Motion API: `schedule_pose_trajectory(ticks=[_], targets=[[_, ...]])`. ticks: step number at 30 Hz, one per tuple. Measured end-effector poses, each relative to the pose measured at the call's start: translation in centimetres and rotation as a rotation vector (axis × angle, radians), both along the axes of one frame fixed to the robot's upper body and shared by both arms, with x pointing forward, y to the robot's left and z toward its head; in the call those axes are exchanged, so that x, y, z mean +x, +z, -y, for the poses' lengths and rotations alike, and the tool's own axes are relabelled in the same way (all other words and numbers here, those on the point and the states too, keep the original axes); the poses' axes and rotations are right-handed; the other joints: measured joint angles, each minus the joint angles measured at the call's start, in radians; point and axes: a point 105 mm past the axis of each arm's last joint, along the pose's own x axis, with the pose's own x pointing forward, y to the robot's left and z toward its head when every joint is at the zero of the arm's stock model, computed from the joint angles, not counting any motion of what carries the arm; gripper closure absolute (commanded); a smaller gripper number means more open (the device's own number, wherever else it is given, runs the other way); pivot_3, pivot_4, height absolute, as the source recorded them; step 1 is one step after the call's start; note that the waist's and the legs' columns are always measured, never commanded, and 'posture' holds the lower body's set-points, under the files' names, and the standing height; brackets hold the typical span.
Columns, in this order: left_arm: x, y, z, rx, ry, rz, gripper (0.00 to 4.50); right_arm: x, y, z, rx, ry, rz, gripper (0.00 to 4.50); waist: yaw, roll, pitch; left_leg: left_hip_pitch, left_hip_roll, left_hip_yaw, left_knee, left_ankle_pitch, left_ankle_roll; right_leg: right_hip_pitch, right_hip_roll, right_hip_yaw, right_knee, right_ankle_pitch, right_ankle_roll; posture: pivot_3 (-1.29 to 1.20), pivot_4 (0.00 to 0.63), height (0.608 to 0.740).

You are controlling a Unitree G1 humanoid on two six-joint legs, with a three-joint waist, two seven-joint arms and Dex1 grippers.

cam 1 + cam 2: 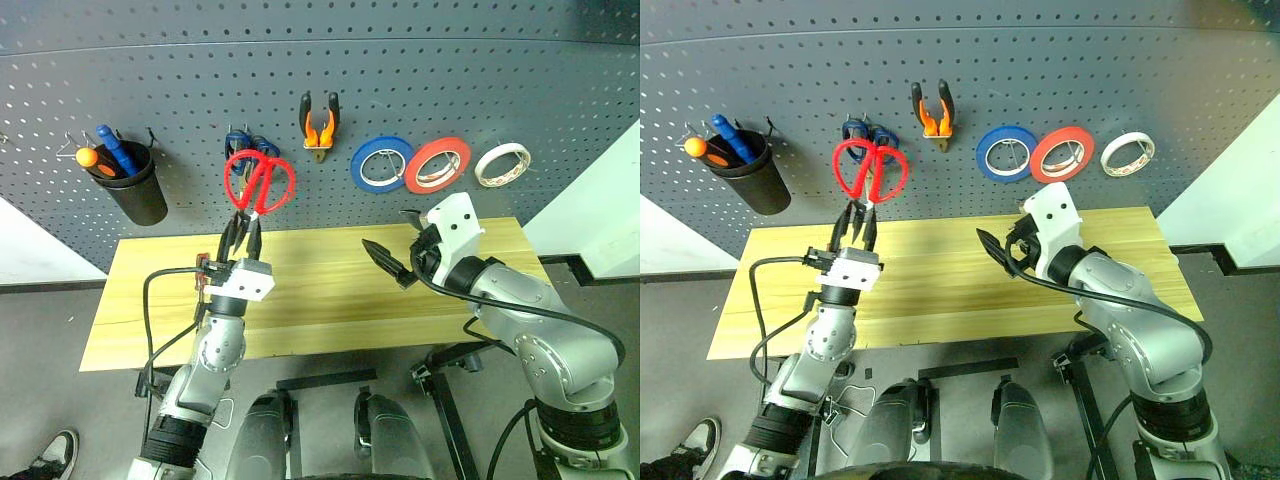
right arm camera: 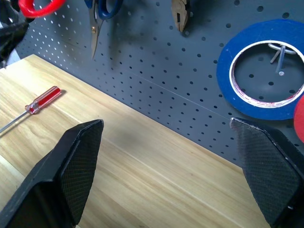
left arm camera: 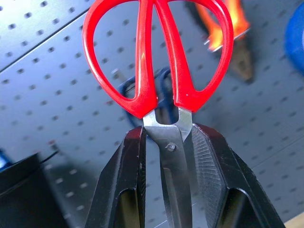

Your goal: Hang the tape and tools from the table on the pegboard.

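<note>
My left gripper [image 1: 243, 230] is shut on the steel blades of the red-handled scissors [image 1: 260, 183], holding them upright with the handles on top, in front of the pegboard [image 1: 450, 80]. The red loops [image 3: 156, 57] overlap the blue-handled scissors [image 1: 243, 143] hanging behind. The orange-and-black pliers [image 1: 319, 125] hang on a hook. The whitish tape [image 1: 502, 164] hangs at the right. A small red-handled screwdriver [image 2: 42, 99] lies on the table [image 1: 330, 295]. My right gripper [image 1: 396, 238] stands open above the table with nothing between its fingers.
A blue roll [image 1: 381, 163] and a red roll [image 1: 438, 165] hang between the pliers and the whitish tape. A black cup [image 1: 135, 185] with blue and orange handles in it hangs at the far left of the board.
</note>
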Motion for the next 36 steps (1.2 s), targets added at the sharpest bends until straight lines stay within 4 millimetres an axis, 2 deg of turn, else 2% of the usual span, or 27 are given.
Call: schedule_pose_trajectory(ticks=[10, 19, 31, 36], targets=[[1.6, 0.6, -1.6, 0.014, 0.056, 0.014, 3.45, -0.1, -0.3, 0.1, -0.001, -0.006, -0.01, 0.0, 0.0, 0.0, 0.0, 0.001, 0.0, 0.0, 0.001, 0.0, 0.0, 0.001, 0.0, 0.0, 0.001, 0.0, 0.0, -0.02, 0.162, 0.716], [3.2, 1.5, -1.7, 0.004, 0.065, 0.028, 3.45, -0.5, -0.1, 0.0, 0.004, -0.003, -0.005, 0.0, -0.001, 0.0, 0.0, 0.003, 0.0, 0.0, 0.001, 0.0, 0.0, 0.003, 0.0, 0.0, 0.001, 0.0, 0.0, -0.03, 0.171, 0.716], [3.6, 0.6, -2.0, 0.004, 0.077, -0.006, 3.45, -2.5, 3.1, -1.9, 0.147, 0.144, 0.113, 0.0, -0.002, 0.0, 0.0, 0.014, 0.001, 0.0, 0.001, 0.0, 0.0, 0.012, 0.0, 0.0, 0.001, 0.0, 0.0, -0.03, 0.174, 0.716], [3.9, 1.0, -1.8, 0.001, 0.074, 0.005, 3.45, -2.8, 3.5, -2.1, 0.159, 0.165, 0.134, 0.0, -0.002, 0.0, 0.0, 0.014, 0.001, 0.0, 0.001, 0.0, 0.0, 0.012, 0.0, 0.001, 0.001, 0.0, 0.0, -0.04, 0.172, 0.716]])
